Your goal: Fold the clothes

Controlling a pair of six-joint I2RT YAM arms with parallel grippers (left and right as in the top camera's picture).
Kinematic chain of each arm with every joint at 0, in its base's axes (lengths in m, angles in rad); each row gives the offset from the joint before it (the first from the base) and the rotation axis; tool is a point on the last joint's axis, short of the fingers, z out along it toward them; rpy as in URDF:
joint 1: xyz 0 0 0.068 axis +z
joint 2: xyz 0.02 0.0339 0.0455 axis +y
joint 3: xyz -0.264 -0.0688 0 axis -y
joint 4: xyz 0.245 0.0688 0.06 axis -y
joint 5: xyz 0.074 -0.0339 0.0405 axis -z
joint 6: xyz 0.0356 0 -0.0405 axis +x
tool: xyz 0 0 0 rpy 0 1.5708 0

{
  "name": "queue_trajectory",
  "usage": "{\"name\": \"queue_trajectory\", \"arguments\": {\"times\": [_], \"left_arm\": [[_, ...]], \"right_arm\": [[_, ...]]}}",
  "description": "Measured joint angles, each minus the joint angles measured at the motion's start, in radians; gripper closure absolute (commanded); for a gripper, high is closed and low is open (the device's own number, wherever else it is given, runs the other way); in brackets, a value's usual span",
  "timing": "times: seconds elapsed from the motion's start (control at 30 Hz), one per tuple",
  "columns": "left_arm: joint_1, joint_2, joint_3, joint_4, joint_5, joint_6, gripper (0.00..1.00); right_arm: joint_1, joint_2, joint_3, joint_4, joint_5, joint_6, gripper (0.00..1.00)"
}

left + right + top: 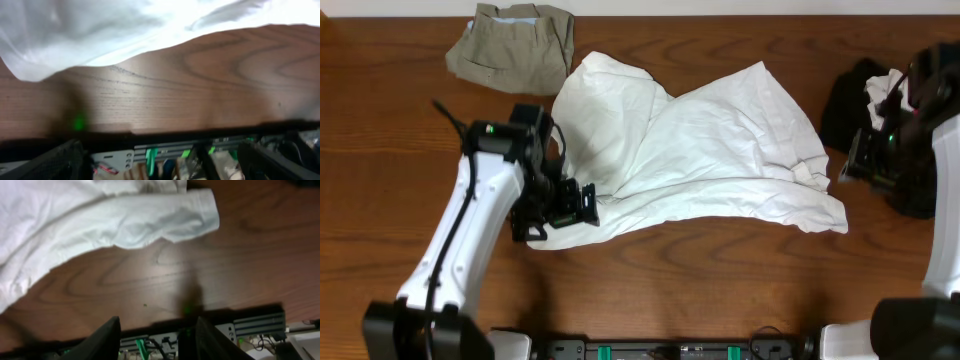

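Large crumpled white fabric top: plain, unpatterned. Folded fabric garment off its upper-left corner: khaki. Bunched fabric pieces to its right: black and white. Wooden table beneath: brown, wood-grained.

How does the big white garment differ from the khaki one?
The white garment is far larger than the khaki piece. The white one lies spread and rumpled in the middle of the table; the khaki one sits bunched at its far edge. Both are soft cloth.
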Motion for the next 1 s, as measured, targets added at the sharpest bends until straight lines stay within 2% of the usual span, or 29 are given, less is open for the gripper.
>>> {"name": "queue_trajectory", "arguments": {"times": [0.17,0.33,0.43,0.57,0.77,1.0], "left_arm": [[0.000,-0.175,-0.122,0.138,-0.016,-0.098,0.02],[0.000,-0.262,-0.242,0.284,-0.069,-0.320,0.02],[0.000,-0.262,-0.325,0.369,-0.089,-0.439,0.02],[0.000,-0.261,-0.410,0.442,-0.113,-0.532,0.02],[0.000,-0.261,-0.433,0.476,-0.167,-0.588,0.02],[0.000,-0.249,-0.433,0.502,-0.195,-0.642,0.02]], "right_arm": [[0.000,-0.138,-0.151,0.123,-0.004,0.018,0.37],[0.000,-0.231,-0.322,0.291,-0.021,0.086,0.24],[0.000,-0.233,-0.422,0.386,-0.050,0.113,0.25],[0.000,-0.228,-0.570,0.496,-0.098,0.133,0.26],[0.000,-0.227,-0.723,0.656,-0.127,0.145,0.27],[0.000,-0.226,-0.811,0.777,-0.136,0.198,0.26]]}}
